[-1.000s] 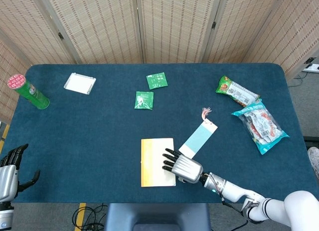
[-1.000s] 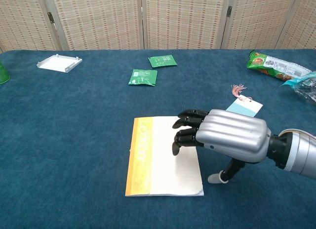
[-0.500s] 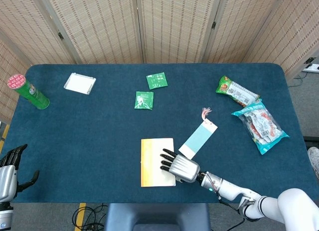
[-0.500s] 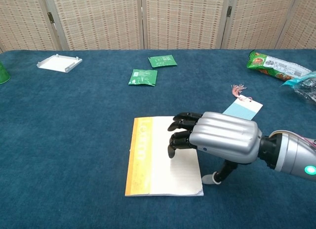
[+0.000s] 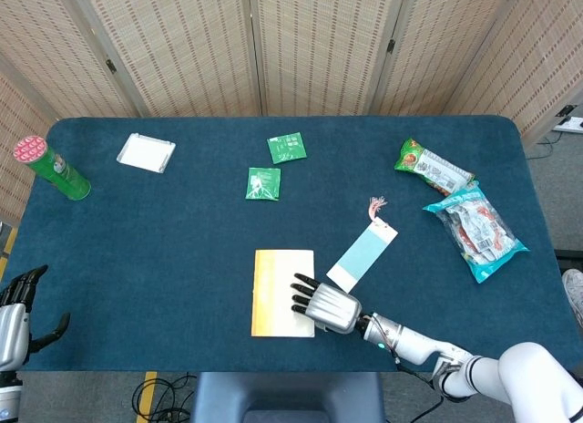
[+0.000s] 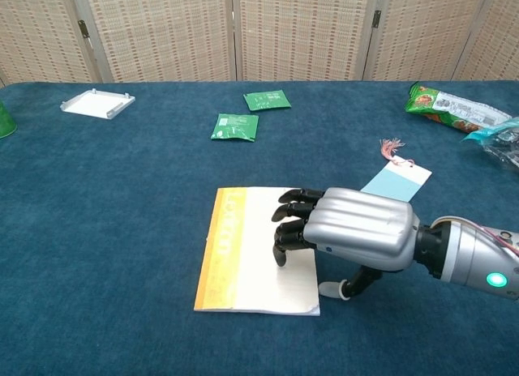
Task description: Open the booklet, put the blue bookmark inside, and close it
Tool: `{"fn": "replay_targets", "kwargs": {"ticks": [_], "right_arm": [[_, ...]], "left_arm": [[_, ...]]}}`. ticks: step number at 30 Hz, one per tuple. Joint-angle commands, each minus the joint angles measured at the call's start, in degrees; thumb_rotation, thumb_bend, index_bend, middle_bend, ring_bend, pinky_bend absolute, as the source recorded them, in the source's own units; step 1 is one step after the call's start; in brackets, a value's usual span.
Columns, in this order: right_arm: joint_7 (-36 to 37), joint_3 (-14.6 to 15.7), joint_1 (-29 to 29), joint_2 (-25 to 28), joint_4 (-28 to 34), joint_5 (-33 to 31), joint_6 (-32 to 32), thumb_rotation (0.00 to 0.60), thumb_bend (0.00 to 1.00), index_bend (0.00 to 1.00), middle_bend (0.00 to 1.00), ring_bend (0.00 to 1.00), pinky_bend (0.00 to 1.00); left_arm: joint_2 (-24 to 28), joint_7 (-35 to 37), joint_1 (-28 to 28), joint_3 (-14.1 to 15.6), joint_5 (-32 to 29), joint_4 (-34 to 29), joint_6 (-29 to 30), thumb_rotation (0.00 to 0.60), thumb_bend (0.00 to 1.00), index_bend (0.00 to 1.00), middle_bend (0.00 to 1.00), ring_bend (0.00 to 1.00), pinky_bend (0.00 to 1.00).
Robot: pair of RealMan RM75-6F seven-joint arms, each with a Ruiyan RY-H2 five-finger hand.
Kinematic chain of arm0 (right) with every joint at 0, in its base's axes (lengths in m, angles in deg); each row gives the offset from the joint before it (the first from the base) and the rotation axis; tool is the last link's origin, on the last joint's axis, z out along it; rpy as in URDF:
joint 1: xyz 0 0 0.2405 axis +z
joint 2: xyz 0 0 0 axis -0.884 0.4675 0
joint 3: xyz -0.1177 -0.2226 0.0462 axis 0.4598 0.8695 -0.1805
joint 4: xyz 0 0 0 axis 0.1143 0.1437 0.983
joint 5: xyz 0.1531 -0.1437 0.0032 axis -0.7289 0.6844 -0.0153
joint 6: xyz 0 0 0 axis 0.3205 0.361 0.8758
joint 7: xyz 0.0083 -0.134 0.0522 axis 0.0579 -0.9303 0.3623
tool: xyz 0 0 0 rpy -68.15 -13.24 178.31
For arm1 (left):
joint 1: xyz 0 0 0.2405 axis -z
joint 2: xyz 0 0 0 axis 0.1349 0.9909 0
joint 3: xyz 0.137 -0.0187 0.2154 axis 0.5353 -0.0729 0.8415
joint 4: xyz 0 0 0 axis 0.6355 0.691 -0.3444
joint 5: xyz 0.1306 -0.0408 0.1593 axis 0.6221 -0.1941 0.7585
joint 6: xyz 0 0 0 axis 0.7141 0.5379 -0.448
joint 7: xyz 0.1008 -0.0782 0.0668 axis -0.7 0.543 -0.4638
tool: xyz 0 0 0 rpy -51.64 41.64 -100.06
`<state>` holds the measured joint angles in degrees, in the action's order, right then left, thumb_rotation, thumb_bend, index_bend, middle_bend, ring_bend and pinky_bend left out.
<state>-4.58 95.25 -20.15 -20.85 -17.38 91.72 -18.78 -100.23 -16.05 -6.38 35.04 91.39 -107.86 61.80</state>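
Observation:
The closed booklet (image 5: 281, 281) (image 6: 243, 246), white with an orange spine strip on its left, lies flat near the table's front edge. My right hand (image 5: 326, 306) (image 6: 349, 232) rests on its right half with fingertips pressing the cover and the thumb at the booklet's right edge on the cloth. The blue bookmark (image 5: 363, 254) (image 6: 395, 181) with a pink tassel lies on the table just right of the booklet, behind my right hand, untouched. My left hand (image 5: 14, 318) hangs off the table's front left corner, fingers apart and empty.
Two green sachets (image 5: 264, 182) (image 5: 287, 148) lie mid-table. A white tray (image 5: 146, 152) and a green canister (image 5: 50, 168) are at the far left. Snack bags (image 5: 474, 222) (image 5: 433, 168) lie at the right. Blue cloth covers the table (image 5: 164, 250).
My right hand has slid left, dragging the booklet a little left and turning it slightly. The bookmark and left hand stay put.

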Motion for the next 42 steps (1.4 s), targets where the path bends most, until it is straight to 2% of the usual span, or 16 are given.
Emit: {"fn": "replay_targets", "kwargs": {"ticks": [1, 6, 24, 32, 42], "right_arm": [[0.24, 0.03, 0.41, -0.54, -0.82, 0.04, -0.48, 0.6, 0.26, 0.4, 0.35, 0.18, 0.12], [0.87, -0.11, 0.85, -1.47, -2.16, 0.07, -1.86, 0.6, 0.29, 0.41, 0.37, 0.21, 0.15], [4.5, -0.7, 2.34, -6.52, -9.63, 0.21, -6.98, 0.6, 0.33, 0.51, 0.43, 0.29, 0.16], [6.13, -0.69, 3.62, -8.45, -12.9, 0.42, -8.37, 0.6, 0.41, 0.62, 0.48, 0.33, 0.19], [6.65, -0.9, 3.14, -7.72, -12.77, -0.87, -10.22, 0.6, 0.46, 0.67, 0.52, 0.36, 0.22]], "left_arm": [[0.01, 0.03, -0.02, -0.01, 0.05, -0.02, 0.03, 0.6, 0.34, 0.14, 0.17, 0.14, 0.23], [0.04, 0.27, -0.08, -0.09, 0.14, 0.05, 0.14, 0.6, 0.34, 0.14, 0.17, 0.14, 0.23], [0.39, 1.23, -0.15, -0.25, 0.36, 0.16, 0.05, 0.6, 0.34, 0.14, 0.17, 0.14, 0.23], [0.74, 1.68, -0.28, -0.32, 0.51, 0.02, 0.26, 0.6, 0.34, 0.14, 0.17, 0.14, 0.23], [0.81, 1.85, -0.26, -0.44, 0.64, 0.07, 0.32, 0.6, 0.34, 0.14, 0.17, 0.14, 0.23]]}}
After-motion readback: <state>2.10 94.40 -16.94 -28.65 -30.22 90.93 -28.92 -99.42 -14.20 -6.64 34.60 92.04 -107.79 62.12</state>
